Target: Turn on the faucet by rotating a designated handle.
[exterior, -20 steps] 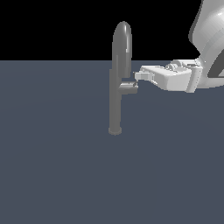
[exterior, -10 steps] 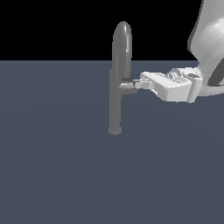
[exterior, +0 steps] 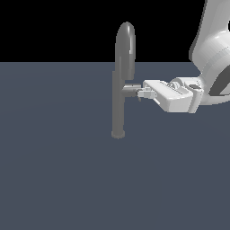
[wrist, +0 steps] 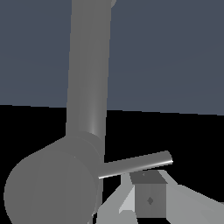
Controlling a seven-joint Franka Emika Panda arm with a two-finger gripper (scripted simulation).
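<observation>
Dark blue-grey bench (exterior: 54,179) is carrying the faucet (exterior: 120,90), standing upright. We are reaching in from the exterior view's right, the gripper (exterior: 143,94) at the handle (exterior: 131,90); whether the jaws are apart we cannot tell. It looks rigid, slick metal, so pushing the thin lever (wrist: 136,164) near its tip seems best.

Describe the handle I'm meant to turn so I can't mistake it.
Find the tall grey metallic faucet column with the arched top. Partway up, a short grey horizontal stub handle juts toward the white claw. Unlike the column, it is small, sideways, and carries a thin lever.
</observation>
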